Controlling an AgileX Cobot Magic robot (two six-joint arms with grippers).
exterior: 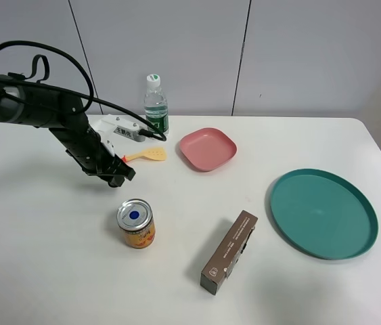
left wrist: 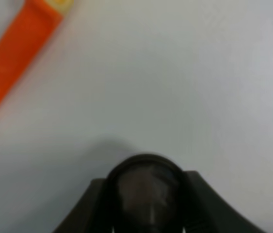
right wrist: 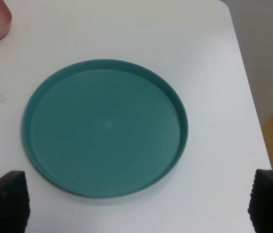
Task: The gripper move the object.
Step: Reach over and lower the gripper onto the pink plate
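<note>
My left gripper (exterior: 117, 175) is low over the white table, just behind the orange-labelled can. In the left wrist view the left gripper (left wrist: 148, 206) is shut, its black jaws together close to the table top. My right gripper (right wrist: 137, 201) is open and empty, its fingertips (right wrist: 3, 201) wide apart above the near edge of a teal plate (right wrist: 106, 126). The right arm is out of the high view.
An orange-labelled can (exterior: 136, 223) stands just in front of the left gripper. A yellow spatula with an orange handle (exterior: 148, 155) (left wrist: 15, 53) and a water bottle (exterior: 155, 105) lie behind it. A pink dish (exterior: 207, 149), a brown box (exterior: 229, 252) and the teal plate (exterior: 323, 213) lie to the right.
</note>
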